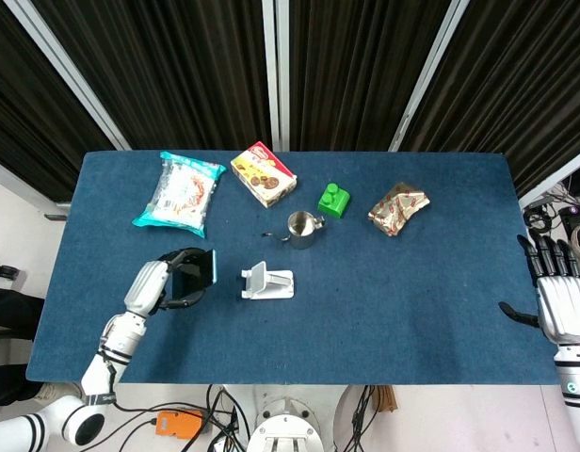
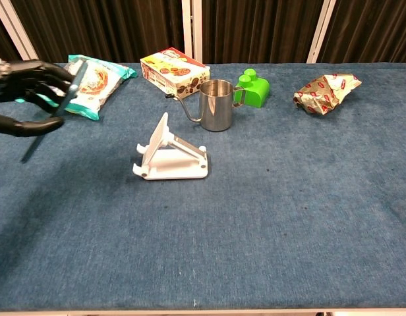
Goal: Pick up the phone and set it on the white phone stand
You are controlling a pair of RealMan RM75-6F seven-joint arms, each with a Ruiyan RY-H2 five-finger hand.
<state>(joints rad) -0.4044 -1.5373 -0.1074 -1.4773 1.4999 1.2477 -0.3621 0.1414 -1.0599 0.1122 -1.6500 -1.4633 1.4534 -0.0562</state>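
Observation:
My left hand (image 1: 168,282) (image 2: 25,92) grips the dark phone (image 1: 201,271) (image 2: 55,112) and holds it tilted above the blue table, a short way left of the white phone stand (image 1: 266,281) (image 2: 170,153). The phone's edge shows blue-green in the head view. The stand sits upright near the table's middle with nothing on it. My right hand (image 1: 559,292) hangs off the table's right edge with its fingers spread and nothing in it; only the head view shows it.
Behind the stand are a steel cup (image 1: 301,228) (image 2: 216,105), a green block (image 1: 333,200) (image 2: 252,90), a biscuit box (image 1: 263,174) (image 2: 174,73), a snack bag (image 1: 182,192) (image 2: 81,82) at the back left and a crinkled foil packet (image 1: 398,207) (image 2: 327,92) at the right.

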